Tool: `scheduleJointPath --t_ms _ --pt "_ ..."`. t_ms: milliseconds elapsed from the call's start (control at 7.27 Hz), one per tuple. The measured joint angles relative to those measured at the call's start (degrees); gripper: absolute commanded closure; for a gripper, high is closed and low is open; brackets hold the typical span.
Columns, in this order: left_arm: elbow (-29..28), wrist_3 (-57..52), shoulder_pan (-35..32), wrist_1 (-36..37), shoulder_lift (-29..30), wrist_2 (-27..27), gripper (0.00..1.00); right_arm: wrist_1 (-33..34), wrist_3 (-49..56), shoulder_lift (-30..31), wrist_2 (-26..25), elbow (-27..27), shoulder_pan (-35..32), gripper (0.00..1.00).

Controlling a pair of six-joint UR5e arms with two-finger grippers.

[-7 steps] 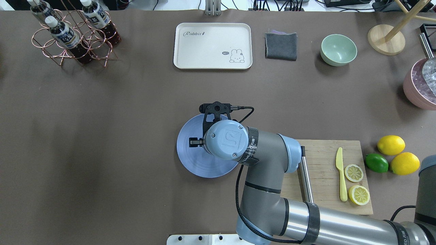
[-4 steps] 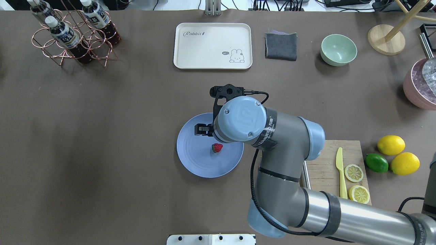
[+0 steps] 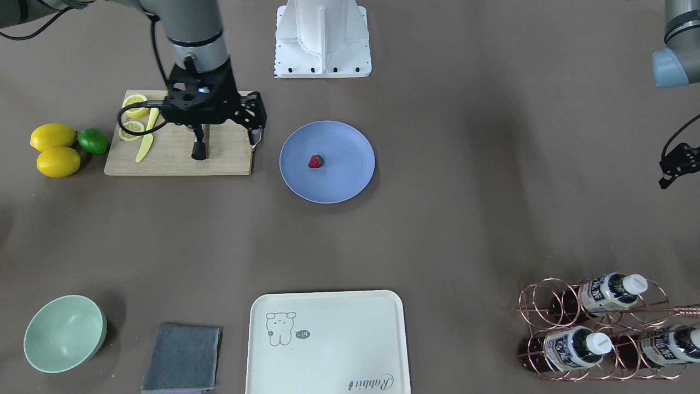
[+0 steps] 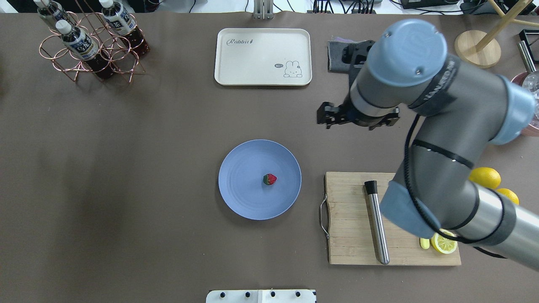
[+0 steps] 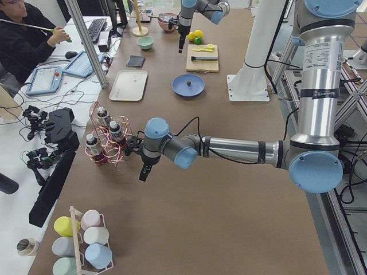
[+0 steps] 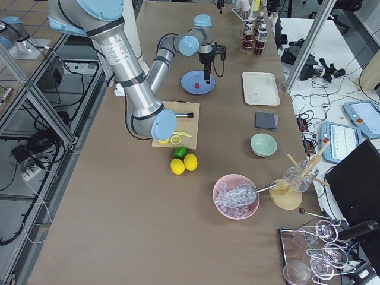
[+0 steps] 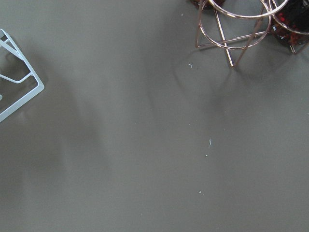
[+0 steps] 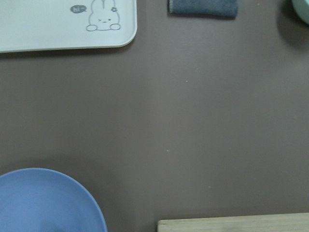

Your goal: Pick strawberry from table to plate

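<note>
The small red strawberry [image 4: 269,179] [image 3: 315,161] lies near the middle of the blue plate [image 4: 244,193] [image 3: 342,178] on the brown table [image 4: 147,168]. Nothing touches it. My right gripper [image 4: 358,120] [image 3: 214,119] hangs high above the table, to the far right of the plate. It is open and empty, with one finger [image 4: 330,115] showing on each side of the wrist. My left gripper [image 5: 145,169] hovers high beside the copper bottle rack [image 5: 106,140]. I cannot tell whether it is open or closed.
A wooden cutting board [image 4: 349,219] right of the plate holds a steel rod [image 4: 377,227] and a lemon slice [image 4: 444,244]. Whole lemons [image 3: 54,148] lie beyond it. A cream tray [image 4: 263,57], a grey cloth [image 3: 183,355] and a mint bowl [image 3: 64,332] line the far side.
The right arm lifted off the plate and swung up and to the right. The strawberry, hidden under the wrist at first, now lies uncovered on the plate.
</note>
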State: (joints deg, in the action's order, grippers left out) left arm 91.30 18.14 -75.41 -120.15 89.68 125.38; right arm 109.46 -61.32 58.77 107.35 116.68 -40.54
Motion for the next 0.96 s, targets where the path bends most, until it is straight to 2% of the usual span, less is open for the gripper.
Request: scheduleJointPath --t_ms 275,550,825,962 --pt "-0.04 -0.03 -1.68 0.05 -0.49 1.9 0.02 1.07 15.48 9.33 5.26 1.91 -9.09 0.0" --pt "0.05 -0.08 -2.58 -0.04 -1.82 3.52 0.02 0.88 34.34 18.01 12.49 0.38 -22.06 0.0" --pt "0.04 -1.03 -5.37 1.24 -2.41 7.02 0.02 -0.44 50.81 23.08 17.14 -5.35 -34.23 0.0" --pt "0.17 -4.17 -7.66 4.1 -2.24 8.55 0.02 -4.55 55.34 25.36 18.59 -9.63 -38.42 0.0"
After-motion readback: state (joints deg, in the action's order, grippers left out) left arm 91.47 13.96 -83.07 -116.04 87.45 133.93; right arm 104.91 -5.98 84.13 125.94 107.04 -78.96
